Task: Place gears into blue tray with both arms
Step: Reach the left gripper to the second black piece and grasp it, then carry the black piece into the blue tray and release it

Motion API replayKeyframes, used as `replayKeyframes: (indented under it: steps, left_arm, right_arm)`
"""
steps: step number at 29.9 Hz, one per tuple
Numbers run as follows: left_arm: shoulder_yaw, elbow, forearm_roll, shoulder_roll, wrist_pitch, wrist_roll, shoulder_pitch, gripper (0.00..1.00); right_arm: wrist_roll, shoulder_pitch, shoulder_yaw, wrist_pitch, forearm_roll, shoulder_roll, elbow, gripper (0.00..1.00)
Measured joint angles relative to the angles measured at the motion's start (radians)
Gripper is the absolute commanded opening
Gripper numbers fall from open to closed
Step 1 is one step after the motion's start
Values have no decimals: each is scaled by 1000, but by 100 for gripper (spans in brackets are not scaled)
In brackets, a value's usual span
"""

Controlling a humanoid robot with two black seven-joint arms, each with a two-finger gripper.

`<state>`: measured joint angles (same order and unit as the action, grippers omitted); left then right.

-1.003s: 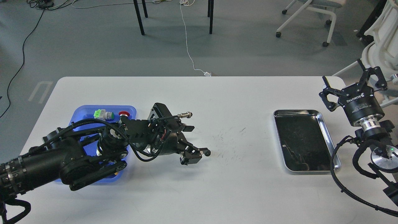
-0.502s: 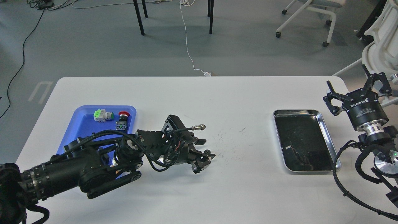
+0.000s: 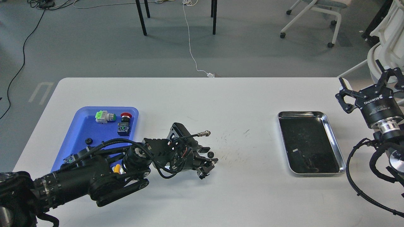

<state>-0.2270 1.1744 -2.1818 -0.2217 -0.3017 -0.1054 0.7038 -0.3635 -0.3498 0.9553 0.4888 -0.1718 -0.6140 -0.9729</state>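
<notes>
One small black gear (image 3: 210,154) lies on the white table right of the blue tray (image 3: 82,127). My left gripper (image 3: 209,156) reaches in from the lower left and stands open, one finger on each side of that gear, which rests on the table. A second gear (image 3: 89,141) lies inside the blue tray near its left side. The left arm covers the tray's lower part. Far off at the table's right edge, my right gripper (image 3: 363,78) is raised and open, holding nothing.
Push-button switches sit in the blue tray: a green one (image 3: 104,116), a red one (image 3: 125,117) and a yellow cap (image 3: 117,168) half hidden by my arm. A shiny steel tray (image 3: 311,113) with a dark bottom lies at the right. Chairs stand beyond the table.
My left arm shifted down and right, uncovering more of the blue tray and the gear in it. Its fingers narrowed around the table gear. The right gripper drifted right.
</notes>
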Motion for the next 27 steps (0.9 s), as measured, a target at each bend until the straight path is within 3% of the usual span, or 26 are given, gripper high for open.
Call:
replayKeyframes:
  steps: [5, 13, 20, 27]
  left_arm:
    - [-1, -4, 0, -3, 1, -3, -5, 9]
    - [-25, 37, 1, -40, 7, -9, -4, 9]
    - [-106, 171, 63, -333, 114, -22, 1, 9]
    - [-96, 149, 151, -616, 144, -147, -22, 10]
  right_arm:
    - [0, 0, 0, 0, 0, -32, -25, 99]
    - [0, 0, 0, 0, 0, -43, -55, 99]
    - [0, 0, -2, 0, 7, -43, -55, 99]
    - [0, -5, -7, 0, 11, -32, -53, 99]
